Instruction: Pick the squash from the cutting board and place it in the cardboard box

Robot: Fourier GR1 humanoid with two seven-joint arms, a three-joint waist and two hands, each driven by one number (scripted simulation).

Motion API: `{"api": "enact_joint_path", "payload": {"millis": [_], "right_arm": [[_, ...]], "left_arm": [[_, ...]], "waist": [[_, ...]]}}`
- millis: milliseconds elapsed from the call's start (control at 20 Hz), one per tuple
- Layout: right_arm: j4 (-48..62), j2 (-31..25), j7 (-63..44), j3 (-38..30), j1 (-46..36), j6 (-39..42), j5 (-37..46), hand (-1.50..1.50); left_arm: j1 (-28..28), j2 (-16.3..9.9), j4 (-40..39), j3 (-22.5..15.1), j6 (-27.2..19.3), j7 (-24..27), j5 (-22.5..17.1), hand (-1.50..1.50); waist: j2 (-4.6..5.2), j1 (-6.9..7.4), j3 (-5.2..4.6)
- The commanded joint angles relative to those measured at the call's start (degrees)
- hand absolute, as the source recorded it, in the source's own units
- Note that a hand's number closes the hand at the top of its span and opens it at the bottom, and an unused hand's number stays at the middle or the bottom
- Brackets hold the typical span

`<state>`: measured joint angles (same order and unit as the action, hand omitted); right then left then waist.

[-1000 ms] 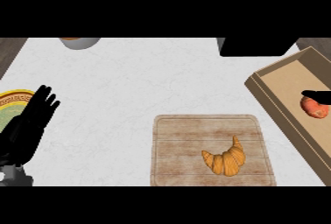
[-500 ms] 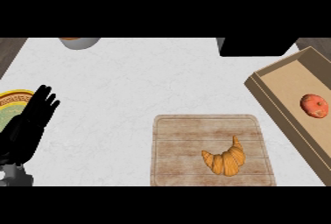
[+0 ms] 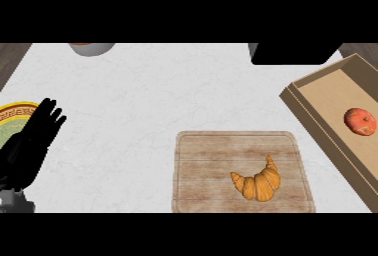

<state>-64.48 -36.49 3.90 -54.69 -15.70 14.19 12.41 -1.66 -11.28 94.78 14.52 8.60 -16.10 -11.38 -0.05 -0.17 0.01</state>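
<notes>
Right hand gone from frame right since a second ago | squash (image 3: pixel 359 121) round, orange-red, in box (image 3: pixel 319 107) | left hand (image 3: pixel 31 145) fingers straight, empty, lower left

squash (image 3: pixel 359 121) in cardboard box (image 3: pixel 306 102)

The right hand, whose black fingers a second ago reach over the squash (image 3: pixel 359 121) at about three o'clock, is gone from the head view, already absent half a second ago. The squash now lies fully uncovered on the floor of the cardboard box (image 3: pixel 319 103), nothing touching it. It sits at practically the same place in the view as when the fingers covered it.
</notes>
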Motion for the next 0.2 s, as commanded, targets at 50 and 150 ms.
{"api": "enact_joint_path", "payload": {"millis": [50,150], "right_arm": [[0.4,-2.3,2.2,-0.8,4.5,2.8,-4.6,-1.50],[6.6,-7.0,4.0,0.0,2.9,3.1,-4.1,-1.50]], "left_arm": [[1.2,1.5,-0.9,-1.0,-0.3,3.2,2.1,0.00],[-2.0,1.3,-3.0,-1.2,-1.1,1.3,1.9,0.00]], "waist": [[0.03,0.05,-0.01],[0.10,0.15,0.01]]}}
